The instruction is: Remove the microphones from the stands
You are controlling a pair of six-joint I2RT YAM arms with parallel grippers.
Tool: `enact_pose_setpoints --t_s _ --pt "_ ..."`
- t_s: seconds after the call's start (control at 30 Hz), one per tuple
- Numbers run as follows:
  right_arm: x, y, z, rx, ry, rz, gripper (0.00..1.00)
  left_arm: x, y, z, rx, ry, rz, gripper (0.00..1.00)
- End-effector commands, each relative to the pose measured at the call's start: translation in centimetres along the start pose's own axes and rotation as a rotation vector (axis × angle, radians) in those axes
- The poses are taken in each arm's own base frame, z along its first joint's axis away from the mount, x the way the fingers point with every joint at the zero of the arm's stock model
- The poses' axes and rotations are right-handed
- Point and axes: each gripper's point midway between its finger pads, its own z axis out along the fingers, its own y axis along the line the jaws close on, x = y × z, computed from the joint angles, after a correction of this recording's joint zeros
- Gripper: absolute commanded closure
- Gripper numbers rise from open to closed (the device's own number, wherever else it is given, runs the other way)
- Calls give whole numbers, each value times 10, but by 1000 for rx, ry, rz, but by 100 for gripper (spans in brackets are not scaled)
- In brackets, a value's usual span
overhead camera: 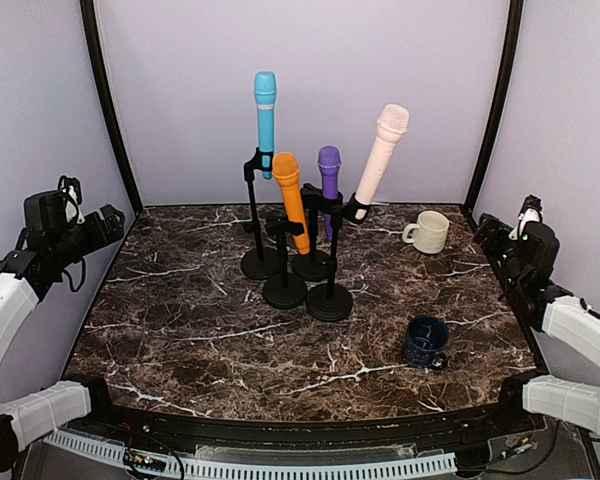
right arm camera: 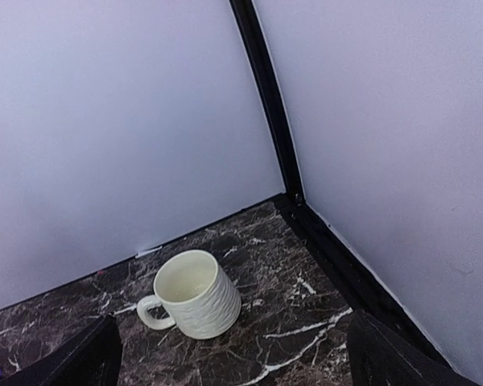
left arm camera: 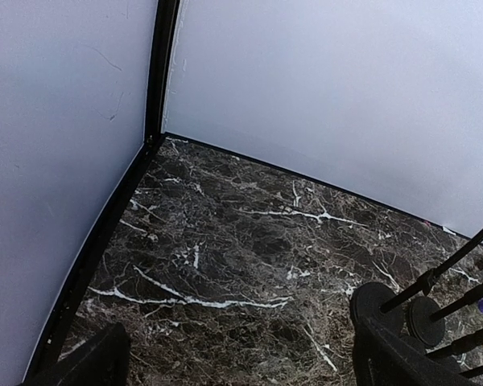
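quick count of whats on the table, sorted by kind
microphones: 4
stands: 4
mugs: 2
total: 10

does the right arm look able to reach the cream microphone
Probably yes: the cream microphone leans toward the right gripper at the cluster's edge; only the low white mug sits between.

Top view high from behind — left wrist shares stands (left arm camera: 375, 300), right the mug (right arm camera: 195, 293)
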Motion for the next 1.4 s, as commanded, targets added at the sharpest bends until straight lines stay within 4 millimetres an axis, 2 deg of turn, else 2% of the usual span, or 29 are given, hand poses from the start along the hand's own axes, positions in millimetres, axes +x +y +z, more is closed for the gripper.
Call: enact_pose_setpoints --t_s 0.0,0.17,0.3,0.43,0.47,0.5,0.53,0.57,0.67,0.7,0.73,0.8,0.87,0.9,0.93,0.97,1.07,1.1,1.13,1.17,1.2,1.23,1.27,1.3,1.37 --pt "3 24 -2 -119 90 6 1 -9 1 -14 -5 -48 11 1" --pt "-2 51 -10 -264 126 7 2 -17 2 -30 0 -109 18 1" --pt "-1 82 -24 -447 168 -3 2 -17 -20 -43 127 -142 110 1" --pt "7 126 -47 -710 240 -18 2 -13 -75 -59 452 -147 182 2" --pt "11 137 -53 -772 265 -16 2 -4 -92 -65 559 -127 196 2" --pt "14 146 -58 -832 290 -8 2 -8 -104 -71 618 -157 210 2" --pt "17 156 -65 -891 315 -1 2 1 -120 -77 701 -145 229 2" --pt "21 167 -73 -957 346 6 2 0 -128 -81 737 -163 252 3" --pt "26 192 -90 -1065 385 -10 3 15 -170 -96 874 -157 348 3" --pt "28 199 -95 -1090 392 -20 3 23 -178 -89 877 -127 366 3" --pt "29 205 -102 -1116 400 -29 2 31 -195 -98 935 -118 411 3" --pt "33 220 -116 -1173 413 -37 2 48 -218 -98 995 -77 466 3" --pt "36 232 -128 -1220 420 -42 2 71 -243 -90 1065 -15 507 3" --pt "38 236 -132 -1234 422 -39 2 76 -253 -96 1133 -3 521 2" --pt "40 239 -135 -1245 422 -35 2 85 -262 -87 1167 12 536 2" --pt "42 241 -138 -1256 426 -26 2 89 -270 -92 1230 19 545 1" --pt "49 248 -147 -1293 442 -10 2 105 -290 -70 1293 35 600 1" --pt "51 250 -150 -1303 447 -6 2 97 -296 -66 1306 0 612 1" --pt "52 251 -154 -1311 451 -4 2 105 -299 -58 1328 25 612 1" --pt "53 252 -157 -1320 452 -2 2 92 -303 -53 1334 -17 602 1" --pt "54 253 -161 -1327 452 -1 2 98 -305 -45 1356 6 594 1" --pt "54 253 -164 -1334 449 1 2 86 -307 -39 1356 -27 586 1" --pt "53 253 -166 -1340 446 2 2 93 -309 -30 1371 -3 581 1" --pt "53 253 -168 -1342 446 2 2 84 -311 -25 1374 -25 584 1" --pt "51 252 -170 -1342 445 -3 2 81 -316 -13 1387 -24 582 1"
